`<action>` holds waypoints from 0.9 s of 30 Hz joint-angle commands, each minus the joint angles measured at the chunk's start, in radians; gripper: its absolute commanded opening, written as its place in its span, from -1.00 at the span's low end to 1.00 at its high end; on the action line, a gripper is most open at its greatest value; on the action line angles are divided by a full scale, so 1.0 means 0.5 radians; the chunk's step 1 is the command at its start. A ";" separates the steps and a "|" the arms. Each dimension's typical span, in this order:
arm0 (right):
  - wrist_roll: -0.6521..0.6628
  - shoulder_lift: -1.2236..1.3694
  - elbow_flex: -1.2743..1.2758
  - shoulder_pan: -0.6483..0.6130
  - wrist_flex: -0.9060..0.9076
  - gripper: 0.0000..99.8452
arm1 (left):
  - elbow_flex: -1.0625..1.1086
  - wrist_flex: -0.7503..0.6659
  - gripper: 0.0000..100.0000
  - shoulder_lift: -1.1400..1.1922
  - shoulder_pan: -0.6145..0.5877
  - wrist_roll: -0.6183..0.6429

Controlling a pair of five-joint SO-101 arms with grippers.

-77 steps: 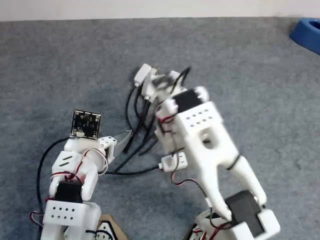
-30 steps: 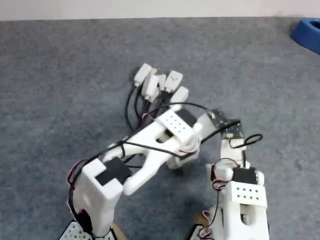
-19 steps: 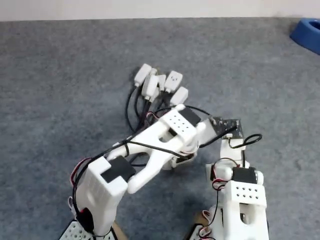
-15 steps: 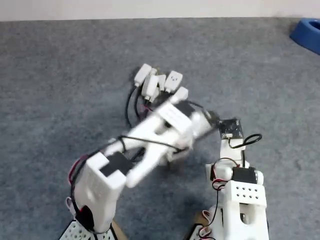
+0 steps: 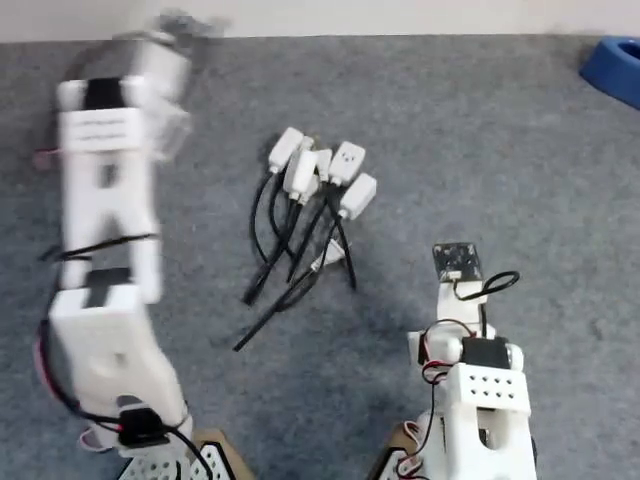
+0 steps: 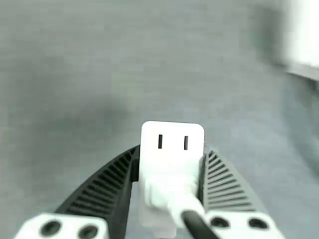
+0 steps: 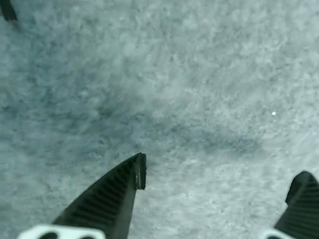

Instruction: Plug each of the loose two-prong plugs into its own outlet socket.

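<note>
In left pincer (image 6: pixel 171 152): white socket (image 6: pixel 172 142), clamped tight; right pincer (image 7: pixel 222 172) spread wide.

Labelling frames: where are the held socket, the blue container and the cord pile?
socket (image 6: pixel 172 147): left wrist view, its slotted face.
blue container (image 5: pixel 612 66): high view, its rim.
cord pile (image 5: pixel 303 172): high view, a white plug.

White socket (image 6: pixel 172 149) (black cord (image 6: pixel 193 222)), grey carpet (image 6: pixel 89 69)

A white two-slot socket (image 6: pixel 172 142) sat clamped in the left gripper (image 6: pixel 171 154); other white plugs (image 5: pixel 301 172) lay bunched, black cords (image 5: pixel 290 240) tangled.
</note>
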 commanded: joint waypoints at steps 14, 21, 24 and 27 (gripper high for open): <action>0.021 0.011 -0.002 -0.023 -0.026 -0.16 | -0.103 -1.252 -0.39 0.459 -0.517 -0.212; 0.031 0.011 0.002 -0.023 -0.029 -0.16 | -0.124 -1.209 0.12 0.434 -0.674 -0.279; 0.031 0.011 0.002 -0.023 -0.029 -0.16 | -0.127 -1.099 0.18 0.361 -0.763 -0.276; 0.025 0.011 0.005 -0.023 -0.029 -0.16 | -0.127 -0.697 0.19 0.195 -0.784 -0.276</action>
